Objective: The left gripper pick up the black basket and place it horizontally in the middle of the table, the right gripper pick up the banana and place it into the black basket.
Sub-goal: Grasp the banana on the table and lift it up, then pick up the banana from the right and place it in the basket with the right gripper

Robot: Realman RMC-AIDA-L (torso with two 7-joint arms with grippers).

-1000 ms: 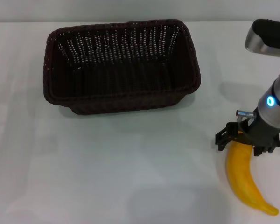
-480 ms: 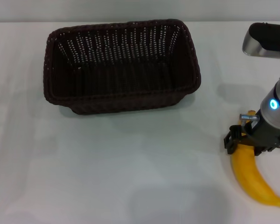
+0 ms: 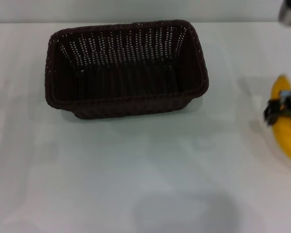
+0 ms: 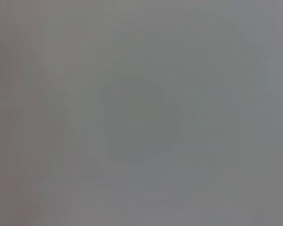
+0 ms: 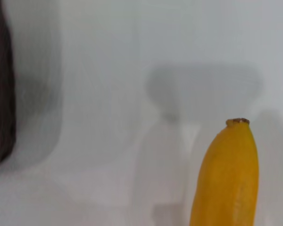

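Observation:
The black basket (image 3: 125, 68) lies lengthwise on the white table (image 3: 111, 170), left of centre toward the far side, and nothing is in it. My right gripper (image 3: 281, 108) is at the right edge of the head view, shut on the banana (image 3: 285, 127) and holding it above the table. In the right wrist view the banana (image 5: 228, 179) hangs over the white table with its shadow below it, and a dark edge of the basket (image 5: 0, 89) shows at the side. My left gripper is out of view; its wrist view shows only plain grey.
A faint round shadow (image 3: 184, 211) lies on the table near the front. A part of my right arm (image 3: 290, 12) shows at the top right corner.
My right gripper has lifted the banana off the table and carried it up and to the right, partly out of the head view. The basket has not moved.

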